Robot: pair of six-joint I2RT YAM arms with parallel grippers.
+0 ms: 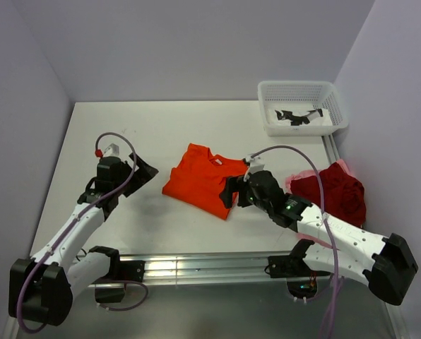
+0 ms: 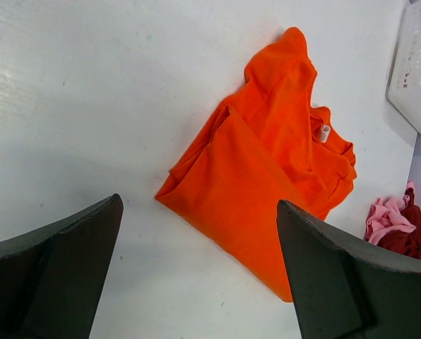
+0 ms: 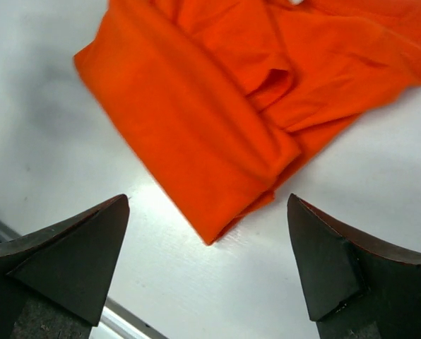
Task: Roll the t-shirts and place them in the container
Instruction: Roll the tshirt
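Observation:
The bright orange t-shirt lies folded and crumpled on the white table's middle; it also shows in the left wrist view and the right wrist view. The dark red t-shirt lies bunched at the right edge, on top of the pale pink t-shirt; both also show in the left wrist view, pink and red. My left gripper is open and empty, left of the orange shirt. My right gripper is open and empty, over the shirt's near right corner.
A white lattice basket with black and white items stands at the back right corner. A metal rail runs along the table's near edge. Grey walls close the left, back and right sides.

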